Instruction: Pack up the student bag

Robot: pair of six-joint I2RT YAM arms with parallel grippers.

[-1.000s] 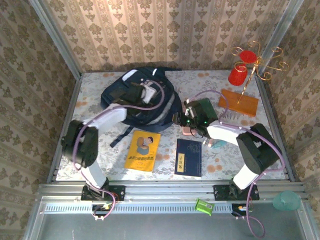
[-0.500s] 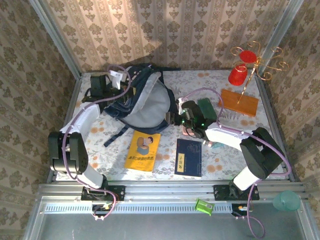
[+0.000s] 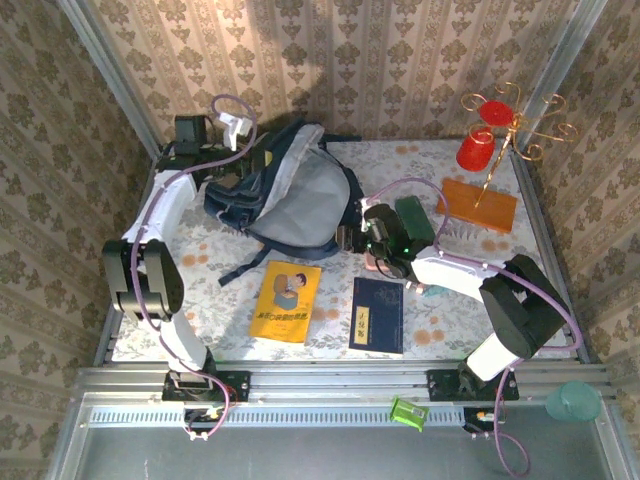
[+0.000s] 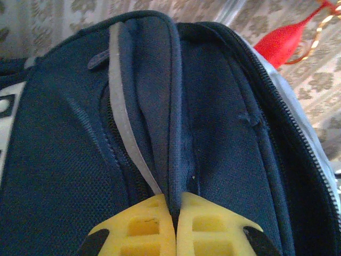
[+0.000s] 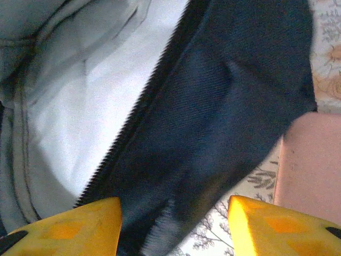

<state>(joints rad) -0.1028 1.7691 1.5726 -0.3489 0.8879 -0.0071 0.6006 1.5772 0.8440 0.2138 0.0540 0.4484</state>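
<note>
The student bag is a large navy backpack lying at the back middle of the table, its mouth pulled open so the pale grey lining shows. My left gripper holds the bag's upper left edge. In the left wrist view its yellow fingers are shut on a fold of navy fabric, the left gripper pinching it tight. My right gripper is at the bag's right rim. In the right wrist view the right gripper stands open, with the navy zipper edge lying loosely between its fingers.
A yellow book and a navy book lie near the front. A pink thing and a green thing sit beside the right gripper. An orange flat box and a gold stand with red cups are at the back right.
My left gripper has pulled the bag's flap up and to the back left, opening the mouth and baring the grey lining. The right gripper's fingers have spread wider at the bag's right rim.
</note>
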